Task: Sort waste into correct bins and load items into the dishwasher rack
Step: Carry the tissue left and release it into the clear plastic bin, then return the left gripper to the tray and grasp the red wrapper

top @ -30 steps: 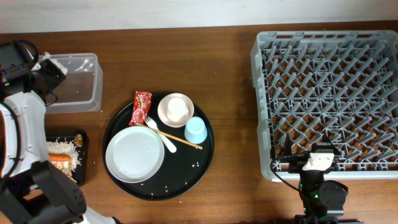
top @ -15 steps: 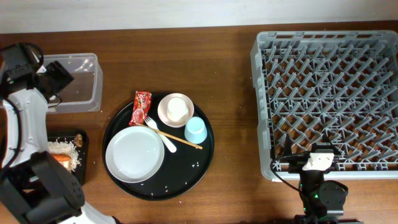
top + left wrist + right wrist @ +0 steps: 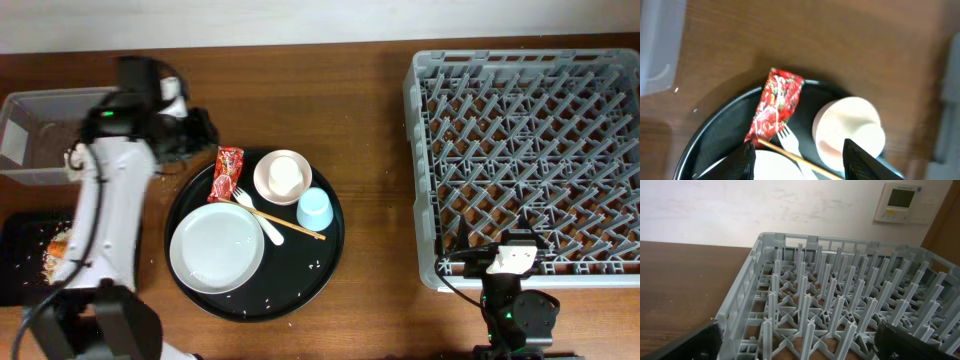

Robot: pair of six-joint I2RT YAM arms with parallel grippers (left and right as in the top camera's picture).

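My left pincer (image 3: 799,161) hung half open and empty over the back-left rim of the round black tray (image 3: 325,265). The red wrapper (image 3: 777,107) lay just ahead of the fingers, half on that rim. The fork (image 3: 790,140) touched the wrapper's near end, with the chopsticks (image 3: 290,225) across the fork. Also on the tray were the plate (image 3: 216,248) at front-left, the bowl (image 3: 847,132) at the back and the blue cup (image 3: 314,209) beside the bowl.

I judged the step as waste sorting: go for the wrapper. The next move called for dropping down and pinching the wrapper's far end, clear of the fork. Then it probably belonged in the clear tub (image 3: 40,140), left of the tray. The shallow black bin (image 3: 15,280), front-left of the tray, held rice (image 3: 55,245).

My right pincer (image 3: 800,350) was wide and empty at the near edge of the rack (image 3: 530,160), well right of the tray. No dishes were loaded yet.
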